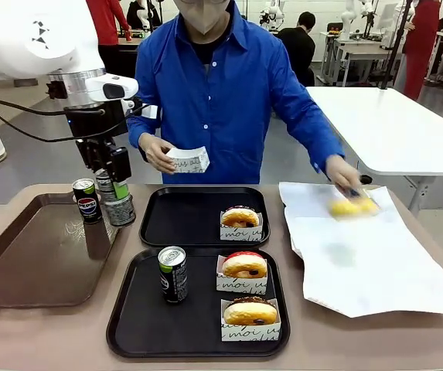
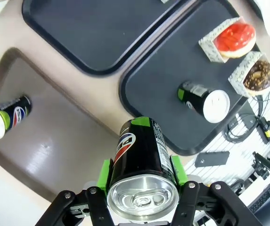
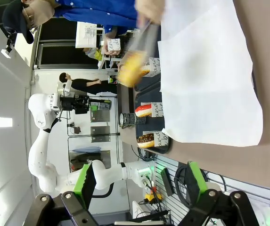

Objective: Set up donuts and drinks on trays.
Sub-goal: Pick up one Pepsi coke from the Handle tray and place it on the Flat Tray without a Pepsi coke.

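My left gripper [image 1: 114,192] is shut on a dark Pepsi-logo can [image 1: 118,207], held just above the right rim of the brown tray; in the left wrist view the green pads of the gripper [image 2: 142,173] clamp that can [image 2: 142,155]. A second Pepsi can [image 1: 88,200] stands on the brown tray. The near black tray [image 1: 132,317] carries a black-green can [image 1: 172,273] and two sleeved donuts [image 1: 244,267] [image 1: 250,313]. One sleeved donut [image 1: 240,219] sits on the far black tray [image 1: 182,220]. My right gripper [image 3: 142,188] is open with nothing between its fingers.
The glossy brown tray [image 1: 35,255] lies at the left. A white paper sheet [image 1: 368,255] covers the table's right side. Above the sheet the person grips a yellow donut [image 1: 352,206] in tongs, with an empty paper sleeve [image 1: 188,160] in the other hand.
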Robot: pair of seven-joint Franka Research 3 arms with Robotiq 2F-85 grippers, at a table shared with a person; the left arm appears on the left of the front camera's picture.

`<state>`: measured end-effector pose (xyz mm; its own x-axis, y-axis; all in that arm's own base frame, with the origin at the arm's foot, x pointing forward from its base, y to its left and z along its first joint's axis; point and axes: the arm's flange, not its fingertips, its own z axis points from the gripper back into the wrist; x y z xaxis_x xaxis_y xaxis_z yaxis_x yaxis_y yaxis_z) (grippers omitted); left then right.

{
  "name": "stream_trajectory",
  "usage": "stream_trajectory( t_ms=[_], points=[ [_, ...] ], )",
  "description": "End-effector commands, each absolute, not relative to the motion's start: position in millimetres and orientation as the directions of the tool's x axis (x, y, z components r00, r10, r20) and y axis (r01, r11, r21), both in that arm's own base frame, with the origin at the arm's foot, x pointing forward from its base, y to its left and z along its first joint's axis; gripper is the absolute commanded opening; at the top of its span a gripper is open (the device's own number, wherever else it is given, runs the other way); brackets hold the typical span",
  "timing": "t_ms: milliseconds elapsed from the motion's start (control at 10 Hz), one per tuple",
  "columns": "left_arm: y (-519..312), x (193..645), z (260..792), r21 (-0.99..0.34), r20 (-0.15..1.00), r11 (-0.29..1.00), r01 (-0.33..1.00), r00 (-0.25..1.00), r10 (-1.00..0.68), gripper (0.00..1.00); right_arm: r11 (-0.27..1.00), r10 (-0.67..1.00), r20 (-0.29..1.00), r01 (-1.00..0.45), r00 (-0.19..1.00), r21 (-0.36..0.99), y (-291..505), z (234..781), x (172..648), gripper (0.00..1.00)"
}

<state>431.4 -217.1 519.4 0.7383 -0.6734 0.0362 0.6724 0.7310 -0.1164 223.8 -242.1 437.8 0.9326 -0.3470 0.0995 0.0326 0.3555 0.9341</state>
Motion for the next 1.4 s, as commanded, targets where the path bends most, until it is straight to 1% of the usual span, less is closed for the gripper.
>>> stream_trajectory(
  t_ms=[0, 200, 400, 600, 800, 900, 1000, 1100, 1200, 1300],
  points=[
    [-234.7, 440.8, 526.0, -0.074, 0.067, 0.735, 0.674, 0.739, -0.671, 0.59, 0.34, -0.351, 0.111, 0.016, 0.93, 0.94, -241.4, 438.3, 227.2, 1.0],
    [-256.2, 460.3, 523.5, -0.072, 0.075, 0.729, 0.681, 0.732, -0.677, 0.59, 0.34, -0.351, 0.111, 0.016, 0.93, 0.94, -241.4, 438.3, 227.2, 1.0],
    [-271.6, 473.7, 506.6, -0.064, 0.121, 0.736, 0.674, 0.737, -0.664, 0.59, 0.34, -0.351, 0.111, 0.016, 0.93, 0.94, -241.4, 438.3, 227.2, 1.0],
    [-285.3, 497.2, 489.2, -0.091, 0.126, 0.733, 0.675, 0.738, -0.663, 0.59, 0.34, -0.351, 0.111, 0.016, 0.93, 0.94, -241.4, 438.3, 227.2, 1.0],
    [-294.6, 518.6, 474.0, -0.091, 0.144, 0.73, 0.677, 0.735, -0.663, 0.59, 0.34, -0.351, 0.111, 0.016, 0.93, 0.94, -241.4, 438.3, 227.2, 1.0],
    [-293.4, 523.3, 460.7, -0.077, 0.108, 0.744, 0.663, 0.748, -0.655, 0.59, 0.34, -0.351, 0.111, 0.016, 0.93, 0.94, -241.4, 438.3, 227.2, 1.0],
    [-285.3, 522.9, 454.3, -0.068, 0.087, 0.745, 0.664, 0.748, -0.658, 0.59, 0.34, -0.351, 0.111, 0.016, 0.93, 0.94, -241.4, 438.3, 227.2, 1.0],
    [-272.7, 527.4, 451.1, -0.089, 0.082, 0.739, 0.668, 0.744, -0.663, 0.59, 0.34, -0.351, 0.111, 0.016, 0.93, 0.94, -241.4, 438.3, 227.2, 1.0],
    [-253.7, 529.4, 455.7, -0.097, 0.076, 0.752, 0.652, 0.758, -0.648, 0.59, 0.34, -0.351, 0.111, 0.016, 0.93, 0.94, -241.4, 438.3, 227.2, 1.0],
    [-218.2, 513.5, 484.7, -0.143, 0.082, 0.725, 0.674, 0.738, -0.67, 0.59, 0.34, -0.351, 0.111, 0.016, 0.93, 0.94, -241.4, 438.3, 227.2, 1.0]
  ],
)
